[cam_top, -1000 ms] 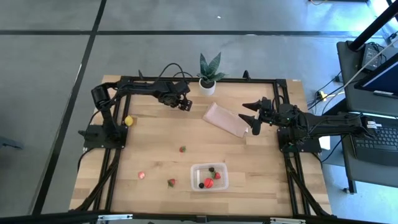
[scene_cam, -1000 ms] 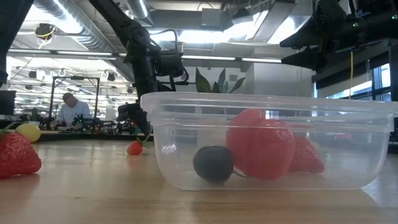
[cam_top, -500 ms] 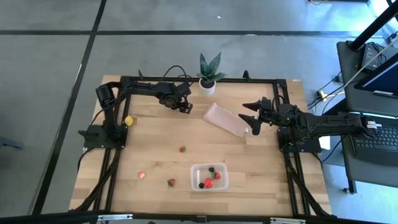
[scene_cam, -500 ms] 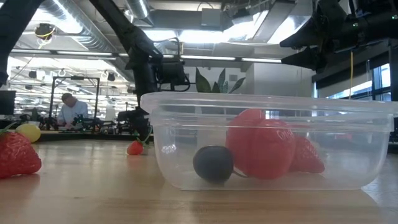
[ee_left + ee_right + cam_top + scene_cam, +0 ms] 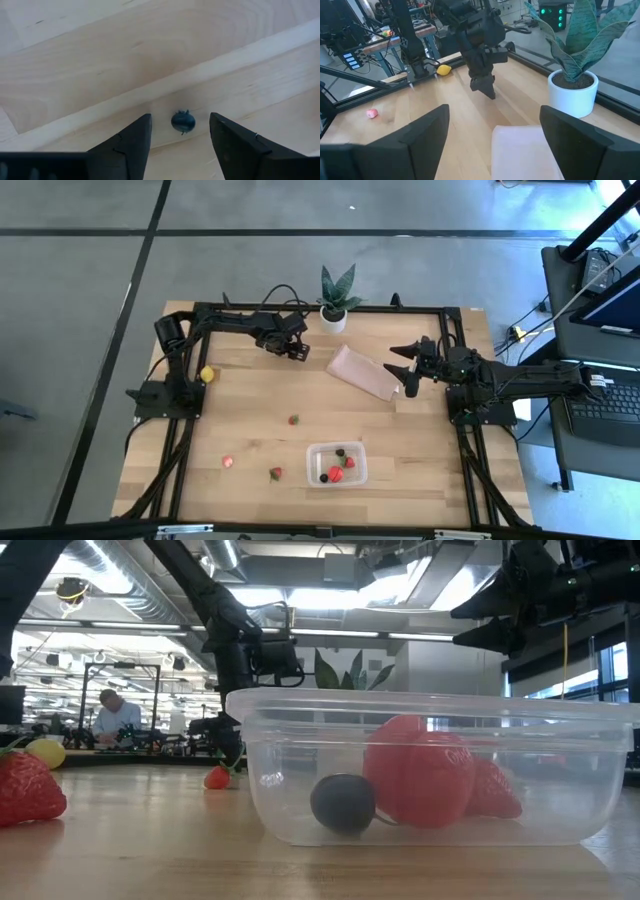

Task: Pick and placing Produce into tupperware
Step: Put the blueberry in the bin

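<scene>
You have a pale wood-grain counter [image 5: 250, 430] inside a black frame. On it lie red strawberries [image 5: 293, 419] with green tops, a yellow fruit [image 5: 206, 374] and a dark blue berry [image 5: 182, 121]. The clear tub [image 5: 336, 464] shows red and dark fruit through its walls. Beside the white pot [image 5: 333, 319] with its striped green leaves lies a tan sheet [image 5: 362, 372].

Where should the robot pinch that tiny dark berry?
Probably across its round middle, coming straight down from above. The dark berry lies alone on the bare wooden table, already between the open fingers of the left gripper, so closing on its two sides should hold it.
</scene>
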